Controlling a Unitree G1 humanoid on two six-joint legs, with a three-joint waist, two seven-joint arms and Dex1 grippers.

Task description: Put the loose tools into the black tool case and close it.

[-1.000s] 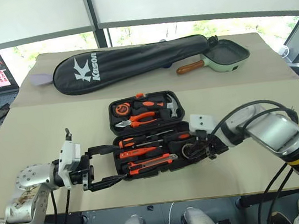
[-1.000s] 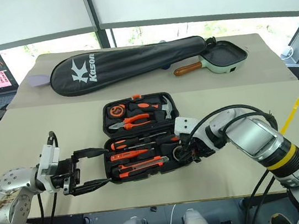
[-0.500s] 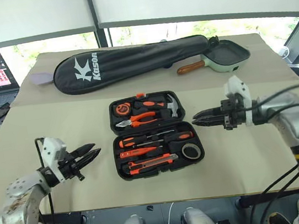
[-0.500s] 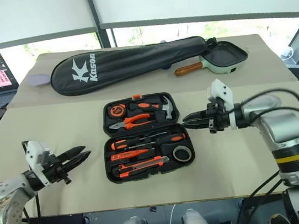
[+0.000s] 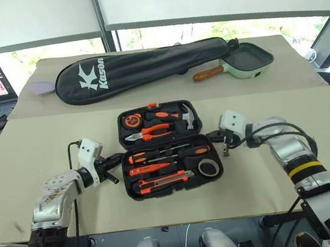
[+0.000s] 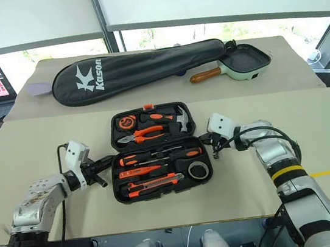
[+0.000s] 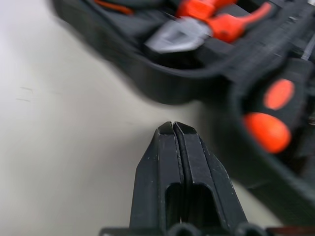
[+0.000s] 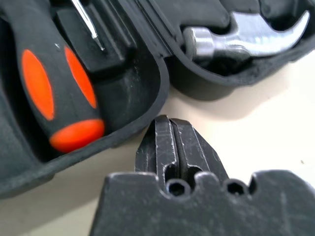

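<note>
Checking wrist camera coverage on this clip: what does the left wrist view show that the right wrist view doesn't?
Left wrist view alone: the orange-handled pliers, and the left end effector shut. Right wrist view alone: the hammer head, a thin screwdriver shaft, and the right end effector shut. Both: the open black tool case, orange-black handles, and the beige tabletop.

Both arms are reaching forward and angling inward, low over the tabletop (image 5: 45,146). Left tool (image 7: 173,129) is pointing right with fingers pressed together, holding nothing. Right tool (image 8: 169,124) is pointing left, fingers likewise pressed together and empty.
</note>
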